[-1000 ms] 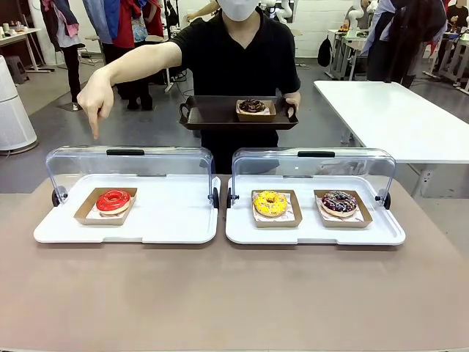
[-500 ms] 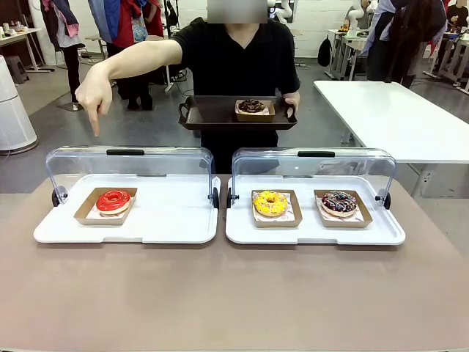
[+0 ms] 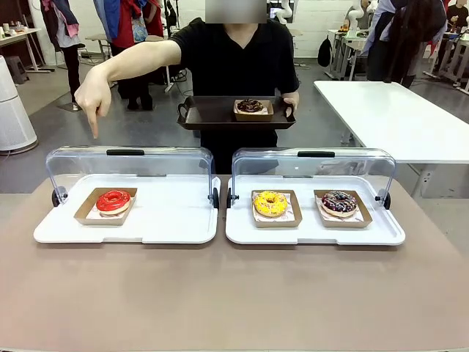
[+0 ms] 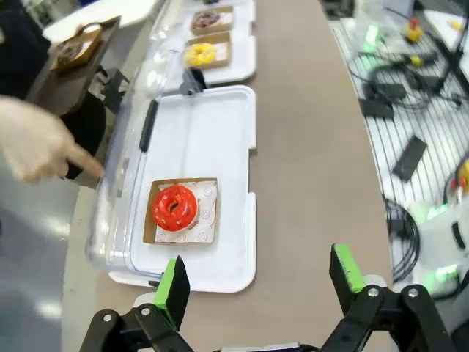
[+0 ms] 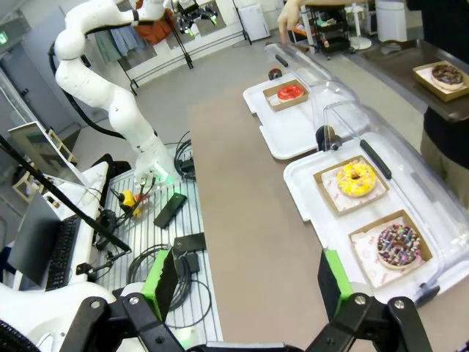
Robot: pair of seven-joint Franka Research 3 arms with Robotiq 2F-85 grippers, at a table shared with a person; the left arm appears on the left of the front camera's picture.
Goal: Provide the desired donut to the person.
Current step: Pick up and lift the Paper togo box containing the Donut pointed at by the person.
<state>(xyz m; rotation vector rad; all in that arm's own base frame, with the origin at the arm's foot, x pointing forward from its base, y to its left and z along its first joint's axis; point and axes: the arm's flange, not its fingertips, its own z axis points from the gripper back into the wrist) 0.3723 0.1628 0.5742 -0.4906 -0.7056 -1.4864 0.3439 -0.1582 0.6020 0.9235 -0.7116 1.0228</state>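
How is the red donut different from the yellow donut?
The red donut has shiny red icing; the yellow donut has yellow icing with sprinkles. The red donut sits alone on the left tray; the yellow donut shares the right tray with a dark sprinkled donut. The person's hand points down toward the red donut, not the yellow donut. Both lie in brown paper trays.

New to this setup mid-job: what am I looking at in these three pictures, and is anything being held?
The front picture looks across the table at the person. The other two come from cameras on each robot wrist: the left fingers and right fingers, green-padded, stand open and empty. On white lidded trays lie a red donut, a yellow donut and a sprinkled donut. The person's hand points down above the red one; the other holds a dark tray with a chocolate donut.
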